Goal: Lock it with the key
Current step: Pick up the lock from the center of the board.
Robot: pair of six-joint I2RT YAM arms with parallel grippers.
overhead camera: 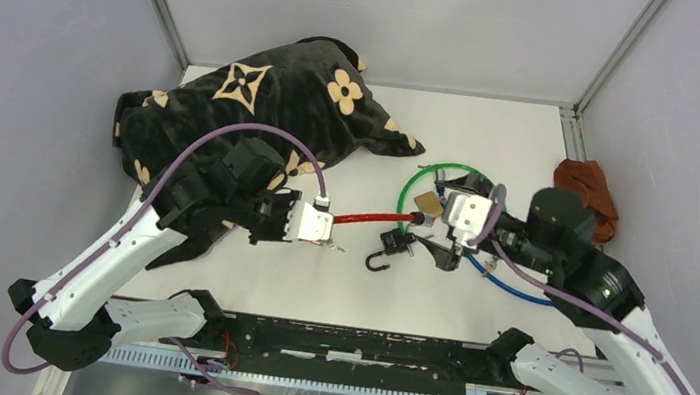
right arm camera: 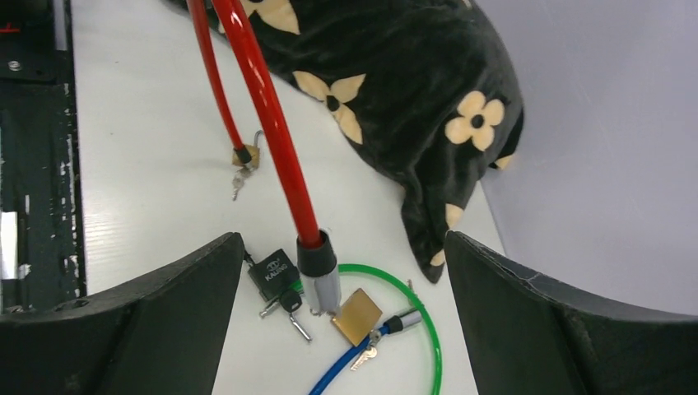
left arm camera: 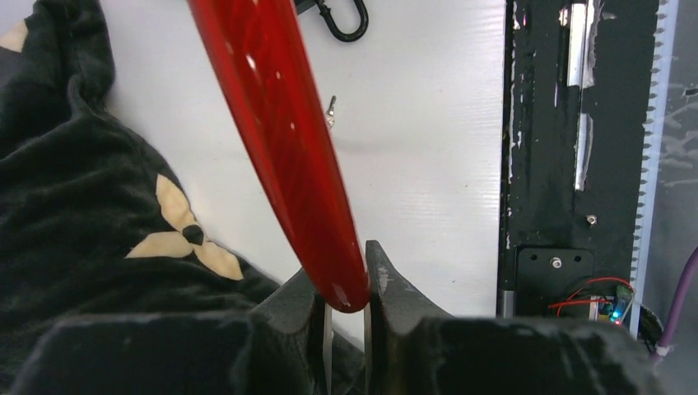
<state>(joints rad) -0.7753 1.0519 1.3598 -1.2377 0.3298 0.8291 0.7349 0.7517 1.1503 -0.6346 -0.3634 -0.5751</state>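
Right gripper (right arm camera: 342, 243), spread wide and empty, is shown above the black padlock (right arm camera: 274, 271) and key (right arm camera: 289, 302) at lower centre; red cable (left arm camera: 280, 140), running diagonally, is pinched by left gripper (left arm camera: 346, 288)

Our left arm (overhead camera: 106, 263) reaches in from 7 o'clock, and our left gripper (overhead camera: 327, 227) points toward 3 o'clock, its fingers (left arm camera: 387, 284) pinched tight on the middle of the red cable (overhead camera: 373, 220). Our right arm (overhead camera: 650, 345) comes in from 5 o'clock, elbow bent, and our right gripper (overhead camera: 439, 219) faces 9 o'clock with its fingers (right arm camera: 165, 304) spread wide apart
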